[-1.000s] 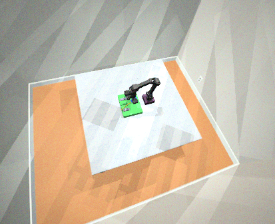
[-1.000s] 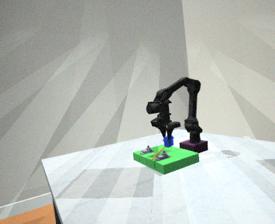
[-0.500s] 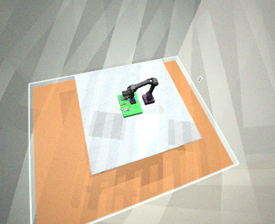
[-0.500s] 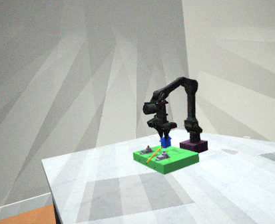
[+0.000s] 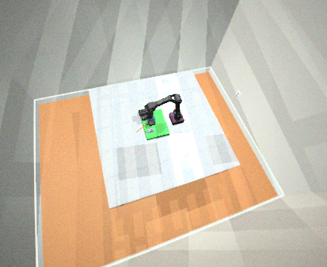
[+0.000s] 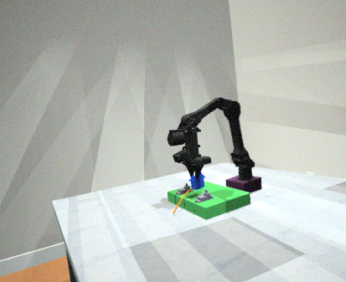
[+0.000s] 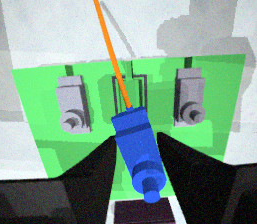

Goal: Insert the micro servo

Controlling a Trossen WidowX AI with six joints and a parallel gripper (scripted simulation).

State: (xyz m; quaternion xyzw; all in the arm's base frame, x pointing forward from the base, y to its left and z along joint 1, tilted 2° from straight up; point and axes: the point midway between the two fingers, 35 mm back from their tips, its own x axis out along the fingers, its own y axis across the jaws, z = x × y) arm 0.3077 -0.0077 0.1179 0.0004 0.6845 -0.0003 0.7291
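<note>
The marked pocket (image 7: 130, 93) lies in the green deck (image 7: 38, 125) between two grey seated servos: one (image 7: 73, 104) to its left, one (image 7: 190, 97) to its right. Each stands apart from the pocket rim with a strip of bare deck between, so the way down is narrow at both sides. The hand (image 7: 136, 152) grips the blue servo (image 7: 139, 149) above the deck's near part; its orange cable (image 7: 111, 52) crosses the pocket toward the far counter (image 6: 277, 240)
</note>
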